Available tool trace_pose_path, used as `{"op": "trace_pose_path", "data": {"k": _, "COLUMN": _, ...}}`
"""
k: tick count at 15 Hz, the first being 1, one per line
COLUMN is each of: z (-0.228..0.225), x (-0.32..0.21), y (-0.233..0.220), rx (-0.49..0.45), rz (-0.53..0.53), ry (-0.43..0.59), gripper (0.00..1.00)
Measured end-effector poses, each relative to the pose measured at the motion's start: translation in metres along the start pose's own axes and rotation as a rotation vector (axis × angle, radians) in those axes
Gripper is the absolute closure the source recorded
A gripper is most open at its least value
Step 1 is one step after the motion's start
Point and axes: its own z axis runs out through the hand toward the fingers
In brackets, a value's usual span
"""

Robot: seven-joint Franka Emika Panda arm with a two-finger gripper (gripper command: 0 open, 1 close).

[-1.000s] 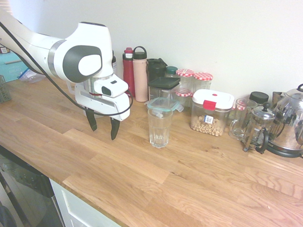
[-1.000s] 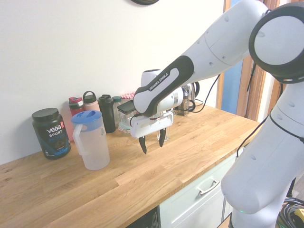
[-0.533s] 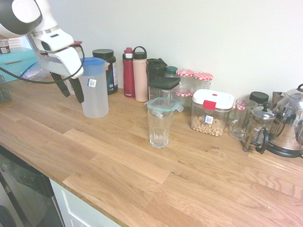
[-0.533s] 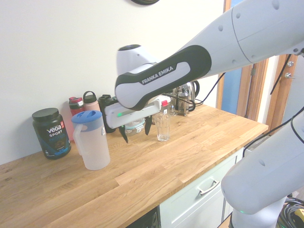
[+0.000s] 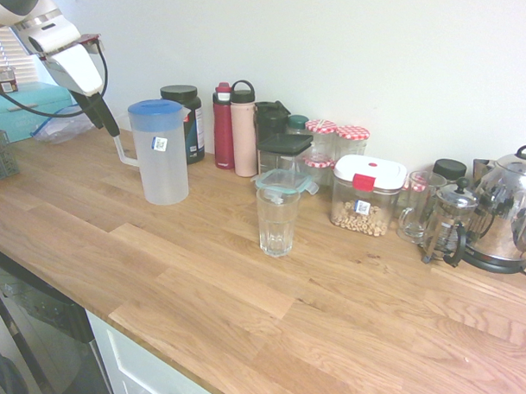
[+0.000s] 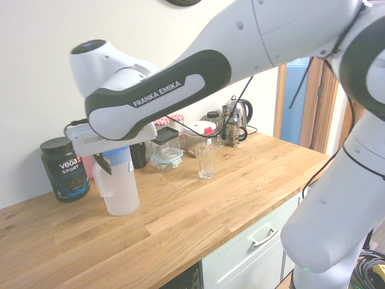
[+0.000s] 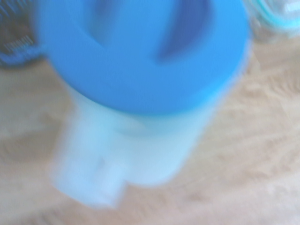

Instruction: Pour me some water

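By the handle [image 5: 126, 153] of the big jug [image 5: 164, 157], we have our gripper [image 5: 103, 123] wide open with nothing in it, so next we should grab that handle, and the water is maybe inside, too clear to see.

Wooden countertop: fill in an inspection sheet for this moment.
Surface: light wood countertop, no spill seen
Job's things: frosted blue-lidded plastic jug, upright; clear ribbed drinking glass, upright; water not discernible
Clutter: bottles, jars, lidded cereal container, French press, shiny metal kettle
Gripper: two-finger gripper near the jug's handle, grasp not evident
Cables: left out
Surroundings: plain pale wall, white drawer front
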Motion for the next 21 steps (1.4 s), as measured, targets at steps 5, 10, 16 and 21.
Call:
{"op": "trace_pose_path", "data": {"k": 5, "z": 0.015, "x": -0.023, "y": -0.059, "rx": 0.025, "rz": 0.063, "ry": 0.069, "gripper": 0.0}}
{"op": "trace_pose_path", "data": {"k": 10, "z": 0.048, "x": -0.036, "y": -0.088, "rx": 0.008, "rz": 0.123, "ry": 0.142, "gripper": 0.0}}
{"op": "trace_pose_path", "data": {"k": 16, "z": 0.059, "x": -0.058, "y": -0.091, "rx": 0.008, "rz": 0.161, "ry": 0.14, "gripper": 1.0}}
{"op": "trace_pose_path", "data": {"k": 21, "z": 0.059, "x": -0.063, "y": -0.084, "rx": 0.001, "rz": 0.206, "ry": 0.133, "gripper": 1.0}}
